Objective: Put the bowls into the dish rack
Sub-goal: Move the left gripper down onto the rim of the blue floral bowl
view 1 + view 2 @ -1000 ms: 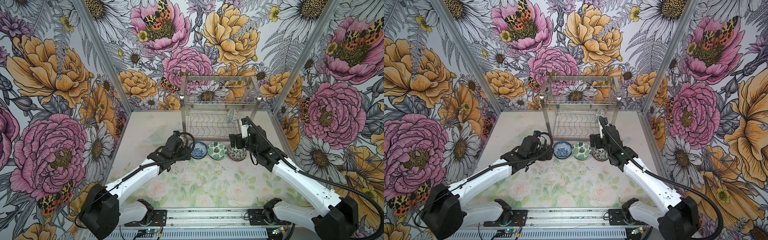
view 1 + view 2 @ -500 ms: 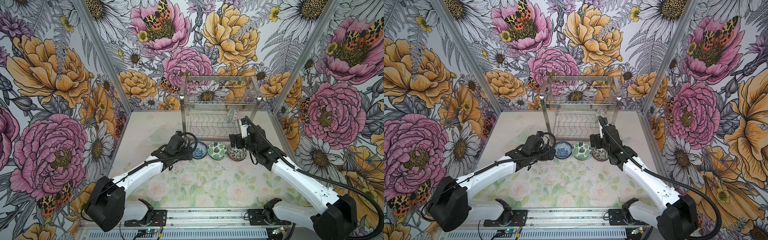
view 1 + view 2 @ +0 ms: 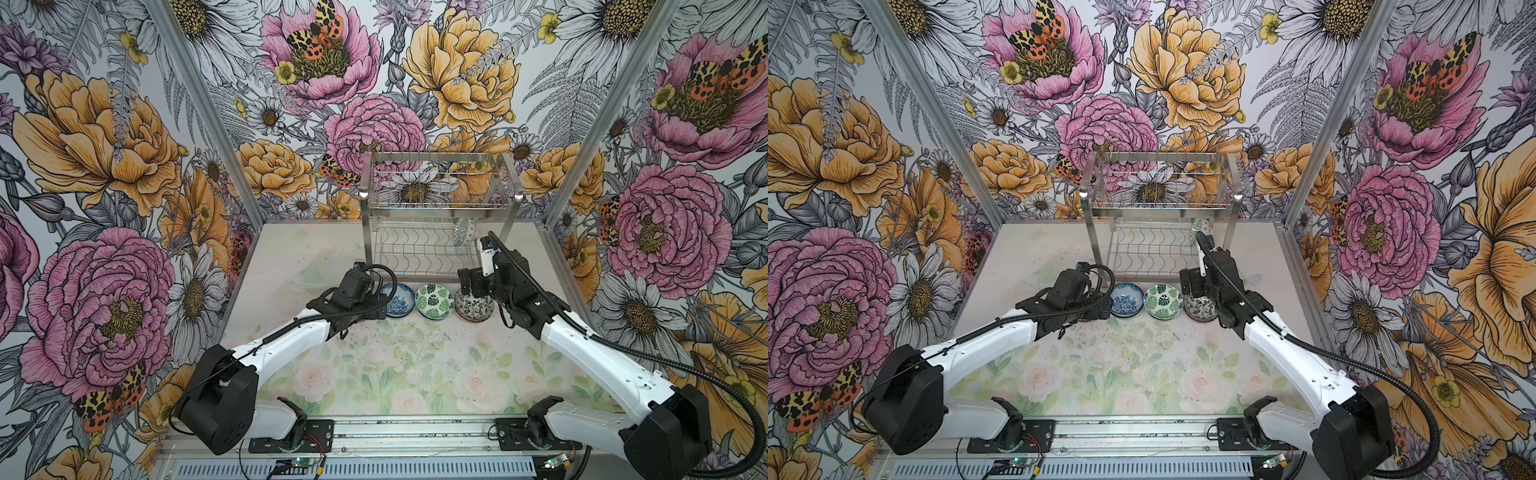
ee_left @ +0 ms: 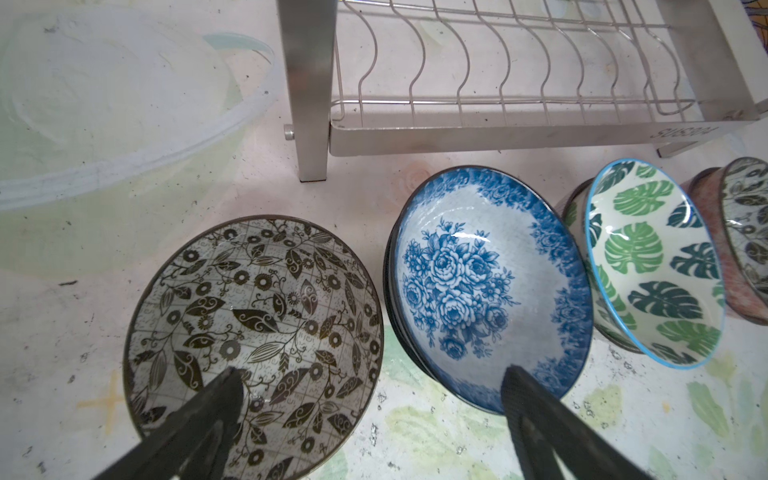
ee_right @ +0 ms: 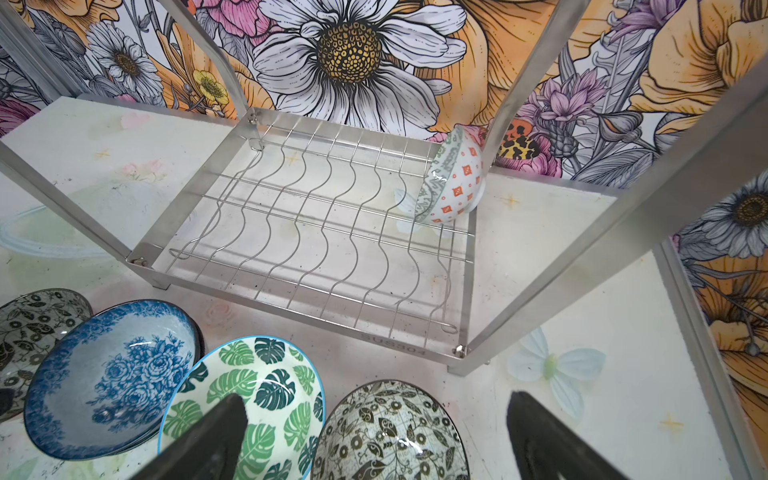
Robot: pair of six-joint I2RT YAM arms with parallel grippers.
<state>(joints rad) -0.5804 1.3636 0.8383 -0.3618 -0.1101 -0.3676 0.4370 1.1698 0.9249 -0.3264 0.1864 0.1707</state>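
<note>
Now left arm (image 3: 291, 336) further forward; left gripper (image 4: 372, 374) spread, empty, above black-leaf bowl (image 4: 253, 328) and blue floral bowl (image 4: 490, 291) at dish rack (image 3: 439, 206) front edge. Right gripper (image 5: 376, 397) spread too. Orange-diamond bowl (image 5: 453, 183) already racked, lower tier; pick likely next.

Bright, even light is coming from above, casting faint shadows on the counter (image 3: 415, 357). Glare is glinting off the rack (image 3: 438, 213) and the blue bowl (image 4: 490, 291) (small white streaks). Wrist views are bending at the edges; the left pincer (image 4: 372, 374) is looking soft.
</note>
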